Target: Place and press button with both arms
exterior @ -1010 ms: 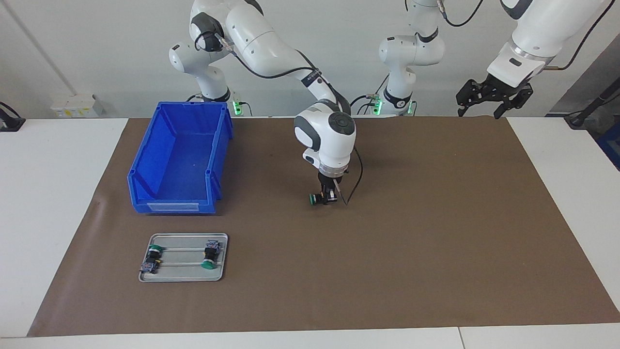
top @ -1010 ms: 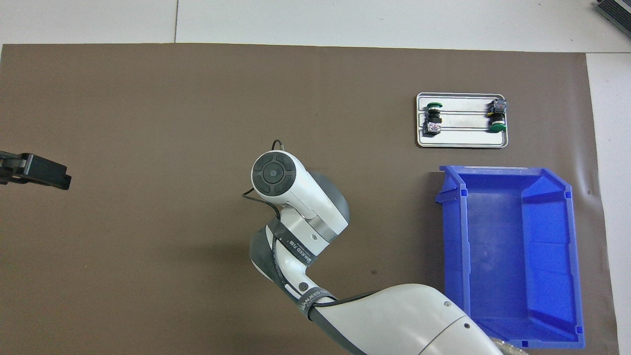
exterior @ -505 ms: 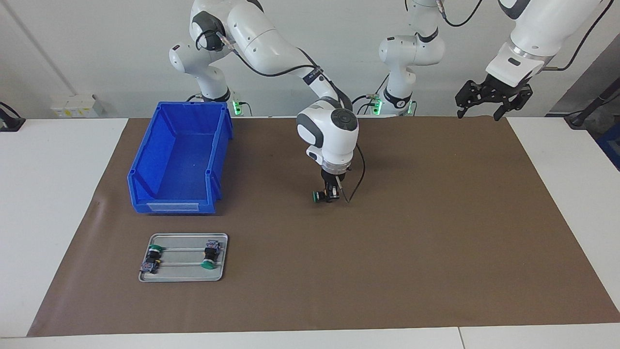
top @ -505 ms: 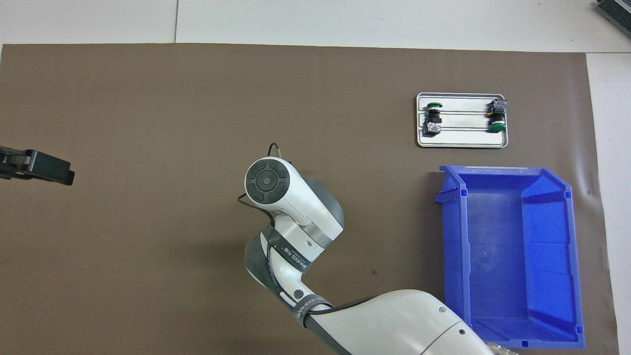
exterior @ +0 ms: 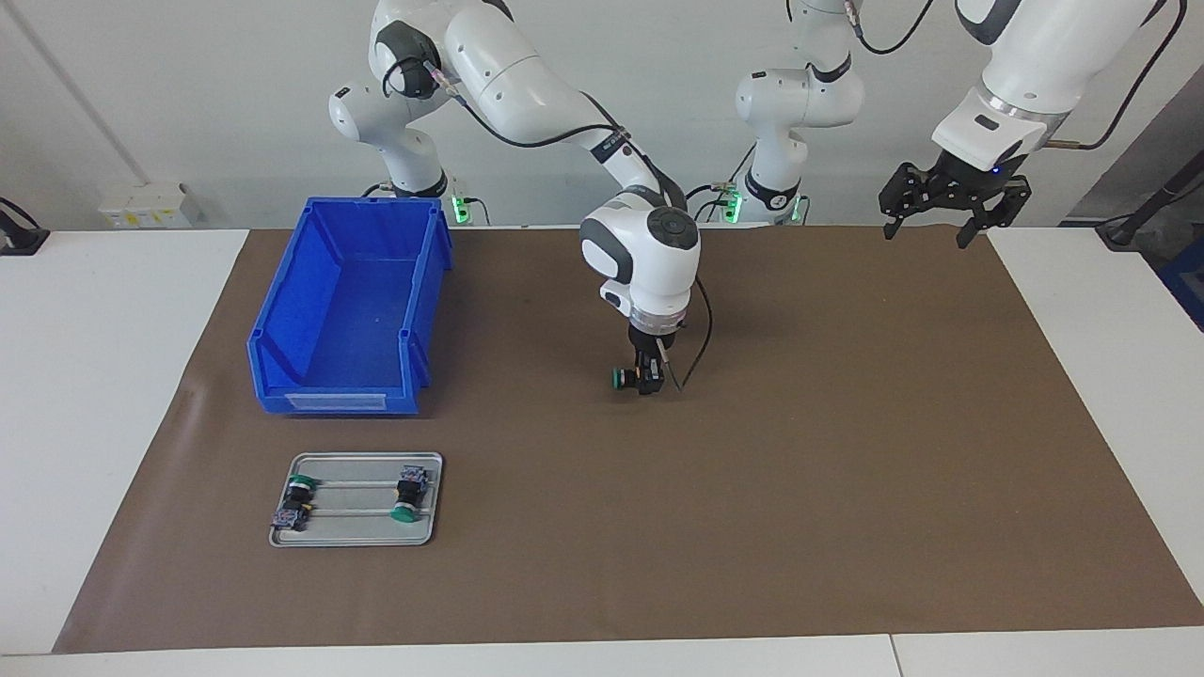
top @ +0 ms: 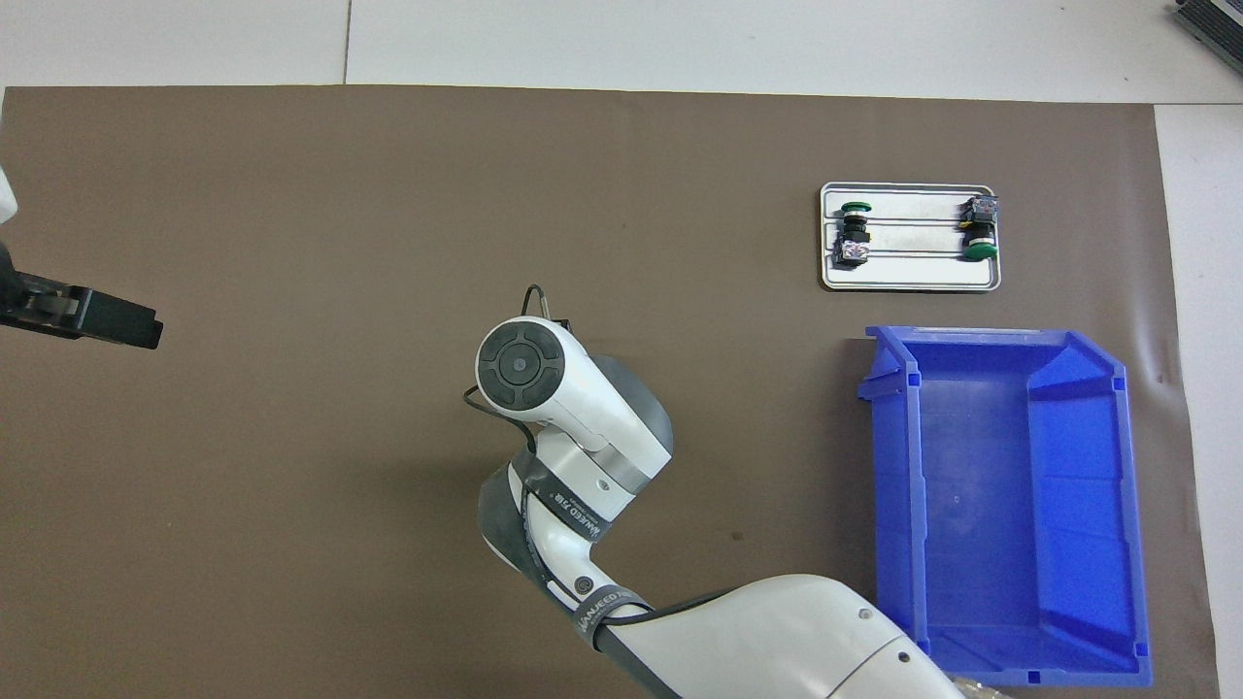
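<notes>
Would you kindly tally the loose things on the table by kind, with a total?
Green-capped push-button switches: 3 (one at the right gripper on the mat, two on the tray)
Metal tray: 1
Blue bin: 1
Total: 5

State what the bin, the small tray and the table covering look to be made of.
Blue bin: seemingly moulded plastic with a slight sheen, judging by its uniform colour and ribbed rim.
Tray: probably bare metal, silver-grey with a raised rim and pale glare.
Brown covering: a thin smooth sheet, perhaps vinyl or leatherette; it shows a soft sheen and a faint wrinkle near the bin.
</notes>
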Robot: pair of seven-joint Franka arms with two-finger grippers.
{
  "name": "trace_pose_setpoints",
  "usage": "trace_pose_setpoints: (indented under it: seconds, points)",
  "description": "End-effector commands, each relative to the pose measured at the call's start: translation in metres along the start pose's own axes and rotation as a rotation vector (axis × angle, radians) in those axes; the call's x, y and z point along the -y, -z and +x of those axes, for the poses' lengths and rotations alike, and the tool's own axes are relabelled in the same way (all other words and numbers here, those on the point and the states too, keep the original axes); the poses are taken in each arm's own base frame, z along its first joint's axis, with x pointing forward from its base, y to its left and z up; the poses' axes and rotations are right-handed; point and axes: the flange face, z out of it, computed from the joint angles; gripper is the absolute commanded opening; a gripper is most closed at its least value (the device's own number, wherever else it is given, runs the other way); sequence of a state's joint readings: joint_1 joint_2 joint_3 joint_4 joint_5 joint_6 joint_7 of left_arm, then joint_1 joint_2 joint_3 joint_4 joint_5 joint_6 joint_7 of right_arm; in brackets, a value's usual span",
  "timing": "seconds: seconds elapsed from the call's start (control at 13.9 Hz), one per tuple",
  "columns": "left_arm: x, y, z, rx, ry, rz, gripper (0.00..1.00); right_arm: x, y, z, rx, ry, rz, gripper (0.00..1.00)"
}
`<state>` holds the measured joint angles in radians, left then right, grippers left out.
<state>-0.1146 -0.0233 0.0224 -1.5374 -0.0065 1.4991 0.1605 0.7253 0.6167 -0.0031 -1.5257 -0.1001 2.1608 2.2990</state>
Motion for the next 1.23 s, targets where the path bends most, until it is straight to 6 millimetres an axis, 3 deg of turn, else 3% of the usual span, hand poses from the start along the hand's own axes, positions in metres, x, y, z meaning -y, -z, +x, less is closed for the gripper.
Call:
trace_pose_setpoints:
  seconds: [0.0,0.07,0.22,0.43,0.58,1.01,1.15]
  points:
    - [0.002,0.0,-0.008,-0.002,-0.008,0.005,1.0,0.004,0.013,0.007,-0.013,0.005,0.042,1.0]
    - [0.011,0.0,-0.009,-0.004,0.01,0.004,1.0,0.005,0.019,0.007,-0.016,0.043,0.055,1.0]
    - [0.029,0.0,-0.013,-0.002,0.044,0.003,1.0,0.017,0.061,0.025,0.01,0.096,0.096,1.0]
    - [0.036,0.0,-0.015,-0.003,0.058,0.003,1.0,0.035,0.121,0.08,0.004,0.199,0.103,1.0]
    - [0.036,0.0,-0.015,-0.003,0.058,0.003,1.0,0.05,0.149,0.121,0.0,0.275,0.117,1.0]
    - [0.036,0.0,-0.015,-0.003,0.058,0.003,1.0,0.087,0.182,0.242,0.026,0.575,0.101,1.0]
    - [0.036,0.0,-0.015,-0.001,0.058,0.003,1.0,0.093,0.196,0.296,0.04,0.672,0.093,1.0]
